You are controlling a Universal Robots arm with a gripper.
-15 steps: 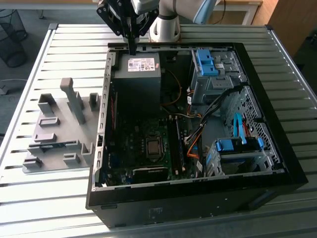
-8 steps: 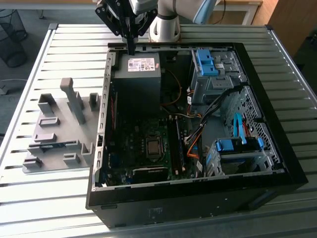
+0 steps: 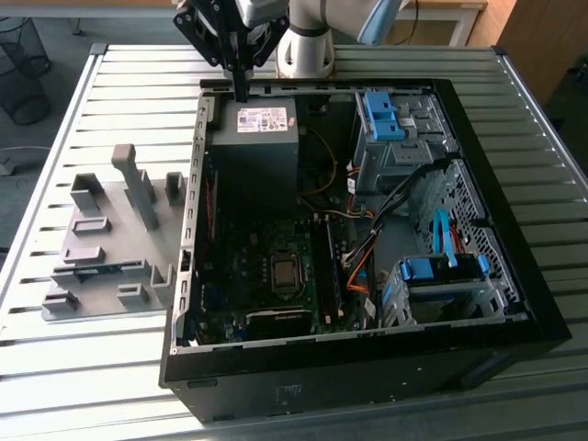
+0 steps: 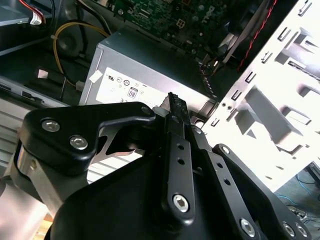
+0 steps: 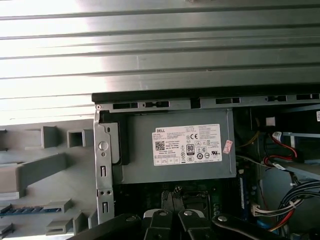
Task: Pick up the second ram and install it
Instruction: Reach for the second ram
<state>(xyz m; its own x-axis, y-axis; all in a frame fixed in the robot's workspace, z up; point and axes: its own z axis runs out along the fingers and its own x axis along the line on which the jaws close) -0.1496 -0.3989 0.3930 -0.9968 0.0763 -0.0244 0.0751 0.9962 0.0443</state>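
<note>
**Distance between gripper (image 3: 241, 95) and second ram (image 5: 22, 209)**

Grey holder (image 3: 110, 248) on the exterior view's left, the second ram apparently lying in it (a blue strip, long axis pointing at the case wall (image 3: 195, 184)); that wall stands between; the gripper, fingers pressed together and empty, hangs over the power supply (image 3: 262, 138).

The arm (image 3: 317, 32) is cut off at the exterior view's top; motherboard slots (image 3: 329, 271) seem indistinct.
</note>
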